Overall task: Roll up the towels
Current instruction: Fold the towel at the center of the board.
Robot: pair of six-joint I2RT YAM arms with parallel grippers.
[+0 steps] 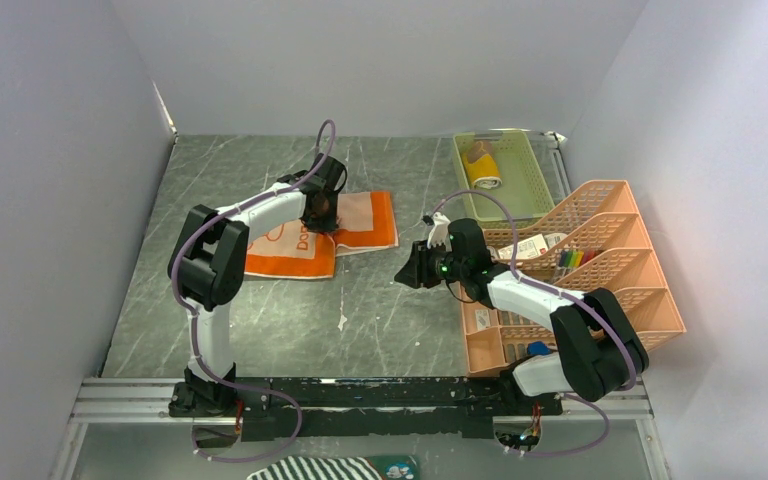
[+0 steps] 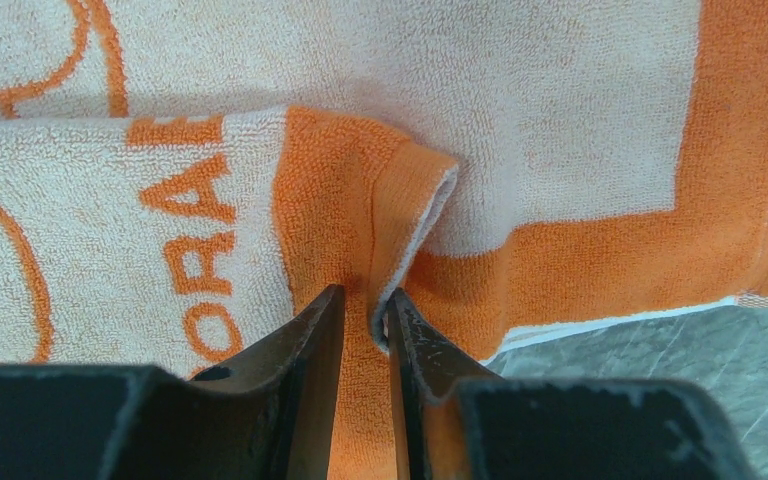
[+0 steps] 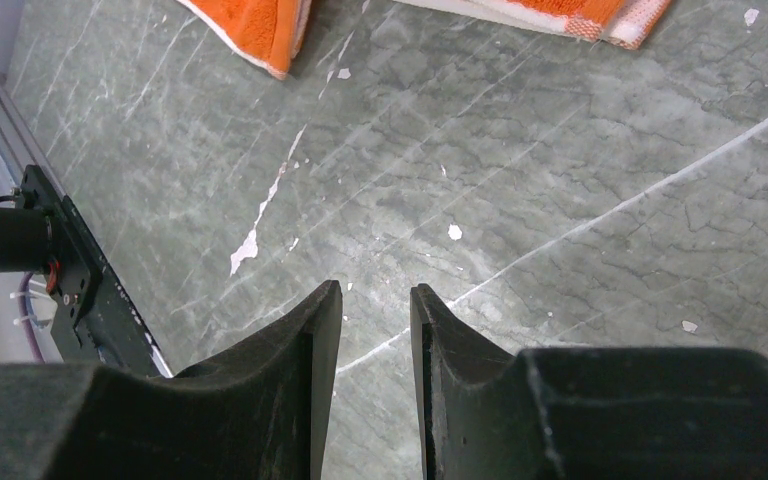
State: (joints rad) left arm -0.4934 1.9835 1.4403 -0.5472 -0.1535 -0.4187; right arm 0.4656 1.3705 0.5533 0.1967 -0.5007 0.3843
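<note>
The large orange towel, with cream middle and orange lettering, lies partly folded on the grey table at back left. My left gripper is down on its middle. In the left wrist view it is part open around a raised fold of the orange towel, with cloth filling the narrow gap between the jaws. My right gripper hovers over bare table to the right of the towel. It is open, with nothing between its fingers, and the towel's near edge shows ahead. A smaller mustard-yellow towel lies rolled in the green basket.
A green basket stands at back right. In front of it is an orange compartment rack with small items, close beside my right arm. A black-and-white striped cloth lies below the mounting rail. White walls enclose the table.
</note>
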